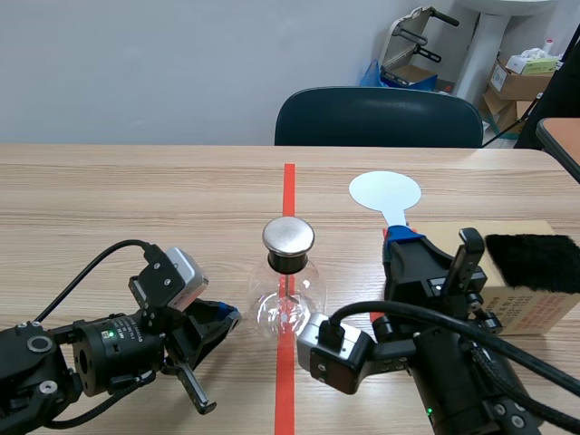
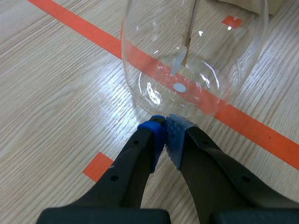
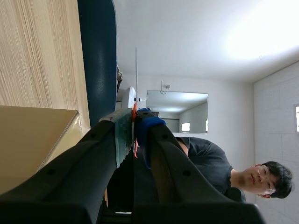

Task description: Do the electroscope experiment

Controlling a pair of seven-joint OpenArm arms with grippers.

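Observation:
The electroscope [image 1: 288, 288], a clear glass flask with a round metal cap, stands on the red tape line at the table's middle. Its foil leaves [image 2: 182, 58] hang inside the glass. My left gripper [image 1: 225, 317] lies low to the flask's left, shut on nothing, its fingertips [image 2: 164, 129] right at the flask's base [image 2: 187, 93]. My right gripper [image 1: 403, 237] is raised to the flask's right and shut on the handle of a white round paddle [image 1: 385, 192]. In the right wrist view the paddle [image 3: 136, 74] shows edge-on, rising from between the pads.
A cardboard box [image 1: 535, 308] with a black furry pad [image 1: 533, 261] on it lies at the right, close to my right arm. A dark blue chair [image 1: 379, 118] stands across the table. A person [image 3: 219, 172] shows in the right wrist view.

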